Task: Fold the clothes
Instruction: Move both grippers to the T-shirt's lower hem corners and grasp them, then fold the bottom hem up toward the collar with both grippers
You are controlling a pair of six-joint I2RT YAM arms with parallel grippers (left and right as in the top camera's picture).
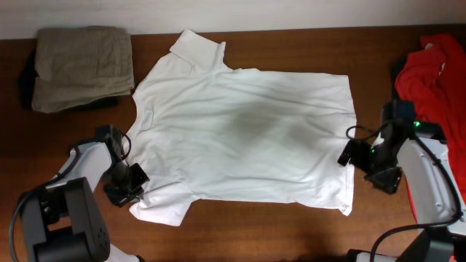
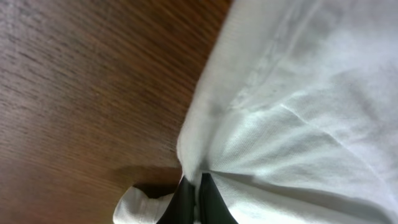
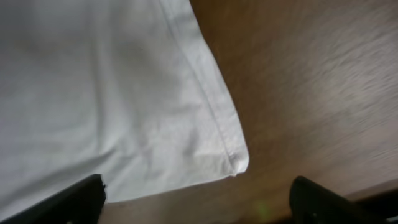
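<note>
left gripper (image 2: 198, 200) pinches white shirt (image 1: 247, 138), right gripper (image 3: 198, 198) wide above hem corner

the white shirt lies spread flat on the wooden table (image 1: 291, 233), between the two grippers. the left gripper's jaws are clamped on a fold of its edge by the sleeve, and cloth puckers away from the pinch. the right gripper stands wide apart with the hem corner still below its fingers (image 3: 68, 198); the right-hand finger in its wrist view is clear of the fabric, but whether the left-hand one touches it is hard to tell. beyond the left gripper lies a folded khaki garment (image 1: 80, 65), and behind the right gripper a red garment (image 1: 433, 69).

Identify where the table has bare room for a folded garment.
Bare table runs below the white shirt; another patch lies between shirt and red garment, top right. Crowded: khaki garment top left, left gripper and right gripper at the shirt's ends.
</note>
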